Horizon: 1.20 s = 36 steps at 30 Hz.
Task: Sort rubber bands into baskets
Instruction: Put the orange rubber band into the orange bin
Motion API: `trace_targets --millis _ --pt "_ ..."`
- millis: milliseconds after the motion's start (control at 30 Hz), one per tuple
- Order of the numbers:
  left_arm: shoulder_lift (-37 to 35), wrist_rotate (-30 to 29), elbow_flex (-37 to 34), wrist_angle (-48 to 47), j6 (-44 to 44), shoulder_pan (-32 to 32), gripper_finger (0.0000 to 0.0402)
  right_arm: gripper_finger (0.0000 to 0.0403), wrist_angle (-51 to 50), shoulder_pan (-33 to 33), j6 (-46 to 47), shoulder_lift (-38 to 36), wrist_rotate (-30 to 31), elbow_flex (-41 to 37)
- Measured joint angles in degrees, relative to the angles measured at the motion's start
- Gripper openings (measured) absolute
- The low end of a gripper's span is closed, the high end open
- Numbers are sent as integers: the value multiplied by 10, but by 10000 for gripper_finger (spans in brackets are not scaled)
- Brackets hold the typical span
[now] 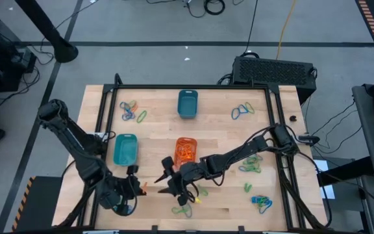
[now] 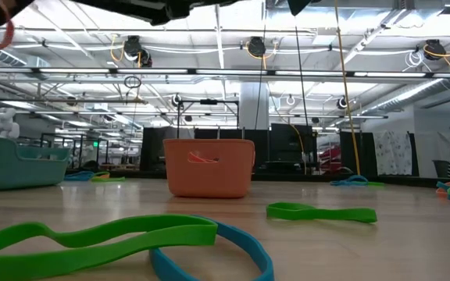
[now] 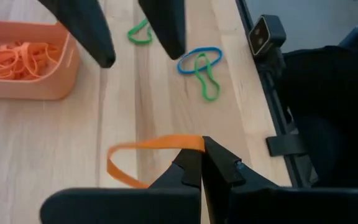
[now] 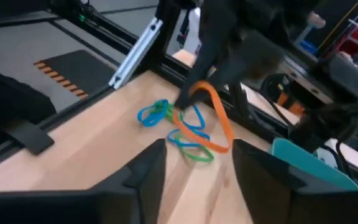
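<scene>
Wooden table fills the high view: my left gripper hovers near the front edge holding an orange band, my right gripper sits just beside it, spread apart and empty. Orange basket already holds a heap of orange bands; turquoise basket and dark teal basket look empty. Loose band clusters remain at four corners, so I judge sorting barely begun.

Low view: green band over a blue one lies in front, orange basket behind.

Left wrist view: fingers pinched tight on the orange band.

Right wrist view: jaws wide, nothing between; the orange band hangs from the other gripper
</scene>
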Motion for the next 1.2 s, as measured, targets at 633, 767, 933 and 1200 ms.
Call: trace_targets --millis 633,767,933,1200 --pt "0 82 0 75 119 79 0 236 16 -4 10 0 -1 0" --pt "0 89 0 76 122 86 0 207 12 -6 10 0 -1 0" --pt "0 89 0 75 122 88 0 142 5 -9 7 0 0 1" --pt "0 75 0 75 136 88 19 9 -6 -12 -19 1 4 1"
